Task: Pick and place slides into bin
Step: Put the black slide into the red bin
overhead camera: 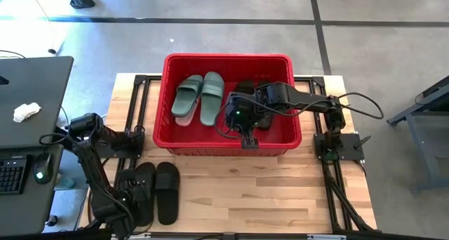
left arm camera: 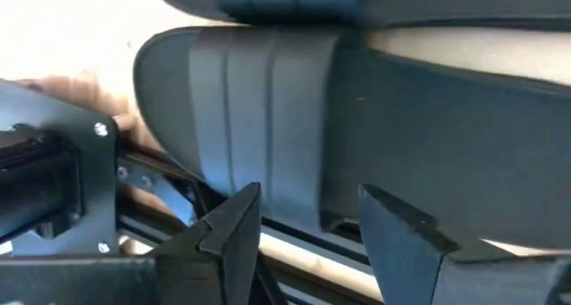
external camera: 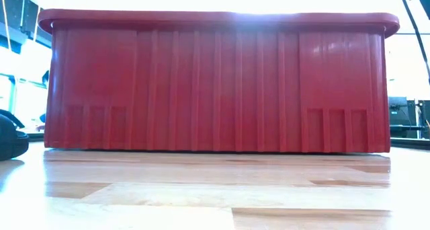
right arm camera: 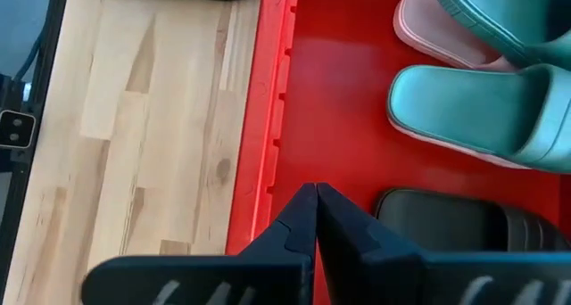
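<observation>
Two black slides [overhead camera: 156, 191] outside bin [overhead camera: 228, 145], unseen low

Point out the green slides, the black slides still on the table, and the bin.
green slides [overhead camera: 198, 97]: high view, inner edge of the left slide's strap.
black slides [overhead camera: 166, 191]: high view, middle of the right slide's footbed.
bin [overhead camera: 226, 57]: high view, far rim.

A big red bin [overhead camera: 228, 138] sits on the table, holding a sage-green pair of slides [overhead camera: 198, 98], two black slides [right arm camera: 464, 225] and a pink one [right arm camera: 437, 33]. Two black slides [overhead camera: 158, 191] lie outside, just in front of it.
</observation>
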You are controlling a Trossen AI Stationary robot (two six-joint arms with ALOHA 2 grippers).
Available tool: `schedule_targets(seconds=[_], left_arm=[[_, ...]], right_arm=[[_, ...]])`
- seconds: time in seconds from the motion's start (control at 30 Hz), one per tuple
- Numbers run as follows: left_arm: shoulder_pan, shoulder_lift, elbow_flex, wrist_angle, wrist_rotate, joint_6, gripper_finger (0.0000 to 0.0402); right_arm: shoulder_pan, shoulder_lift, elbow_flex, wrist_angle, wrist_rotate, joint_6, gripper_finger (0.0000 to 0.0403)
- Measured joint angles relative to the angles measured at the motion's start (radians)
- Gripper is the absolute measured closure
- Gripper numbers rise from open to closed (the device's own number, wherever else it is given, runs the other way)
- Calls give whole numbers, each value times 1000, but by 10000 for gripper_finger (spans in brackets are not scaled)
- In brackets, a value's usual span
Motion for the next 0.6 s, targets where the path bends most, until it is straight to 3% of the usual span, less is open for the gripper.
schedule_targets(seconds=[0.6], left_arm=[[2,0,-171,5,4,2,229]], right_arm=[[-1,0,0,19,51,9,403]])
